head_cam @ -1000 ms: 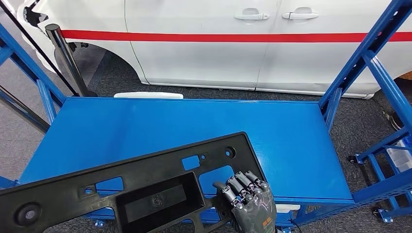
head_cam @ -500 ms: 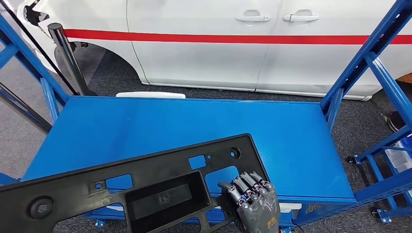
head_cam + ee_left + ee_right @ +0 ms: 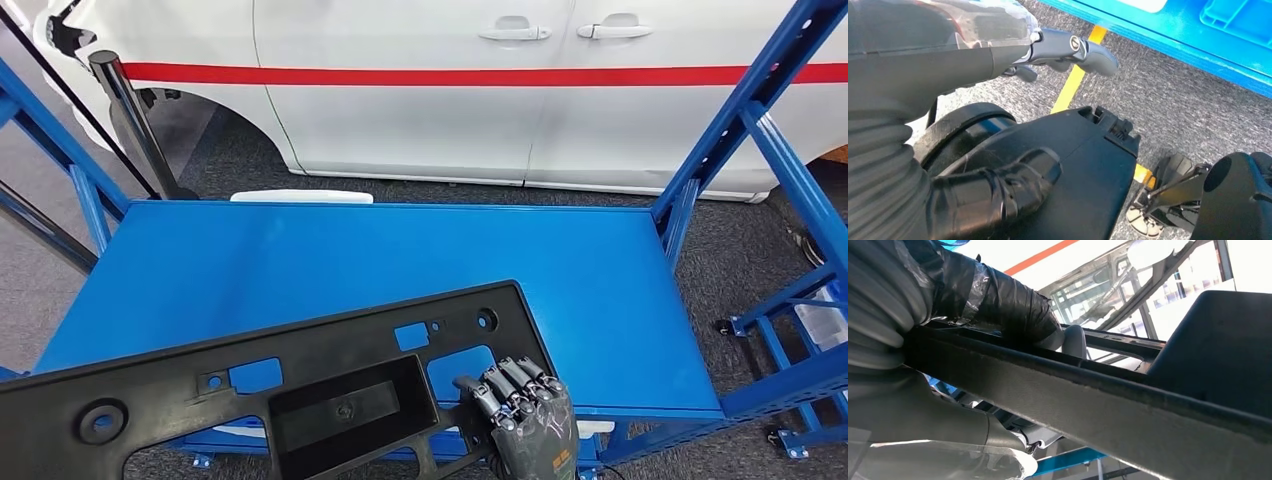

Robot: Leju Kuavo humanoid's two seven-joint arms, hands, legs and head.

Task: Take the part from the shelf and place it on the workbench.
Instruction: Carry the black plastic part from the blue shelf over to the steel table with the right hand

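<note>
The part (image 3: 330, 348) is a long black plastic panel with several cutouts and a recessed box. It hangs tilted over the near edge of the blue bench surface (image 3: 400, 250), its left end lower and running out of the picture. My right hand (image 3: 522, 420) grips its right end from below, fingers curled over the edge. In the right wrist view the part's edge (image 3: 1098, 400) crosses the picture, with the taped thumb (image 3: 998, 305) lying over it. My left hand (image 3: 973, 65) hangs over the floor with its fingers apart and holds nothing.
A white car (image 3: 450, 110) with a red stripe stands behind the bench. Blue rack uprights (image 3: 740, 120) rise at both ends, and a black post (image 3: 130, 110) stands at the far left. A white object (image 3: 300, 196) lies at the far edge. A yellow line (image 3: 1073, 82) marks the floor.
The part and my right hand have shifted slightly to the right over the bench's near edge. The grip is unchanged.
</note>
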